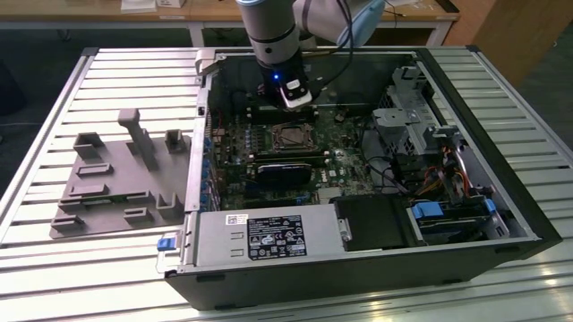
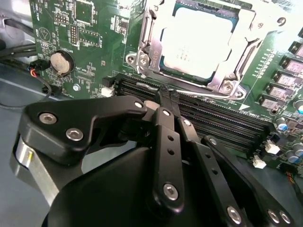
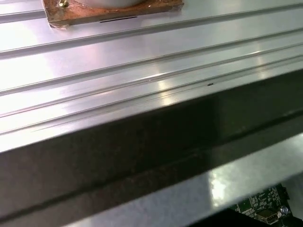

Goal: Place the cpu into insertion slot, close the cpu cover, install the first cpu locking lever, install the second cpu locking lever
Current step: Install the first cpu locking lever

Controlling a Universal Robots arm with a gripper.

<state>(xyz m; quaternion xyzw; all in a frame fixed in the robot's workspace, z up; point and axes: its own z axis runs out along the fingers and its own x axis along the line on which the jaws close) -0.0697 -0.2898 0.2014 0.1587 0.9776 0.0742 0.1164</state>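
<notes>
Down inside the open black computer case (image 1: 376,275), just beside the long black memory slots (image 2: 218,120), we have the black linkage gripper (image 2: 165,97) with its fingertips pressed together right at the thin silver wire locking lever (image 2: 208,93) that runs along the socket's near edge. Whether they pinch the wire or only bear on it we cannot tell. The cpu (image 2: 199,35), a flat square chip with a pale silver metal top, sits in the insertion slot (image 1: 291,137), the small square metal-rimmed socket in the green circuit board (image 2: 90,28). The cpu cover (image 2: 147,49), a thin silver frame plate with a square cut-out, lies down around it. We judge the step in hand to be a lever. To do it well we should push along the lever's own arc, keep contact near its free end, bring it low enough to slip under its catch, and stay off the memory slots and the chip's top.
</notes>
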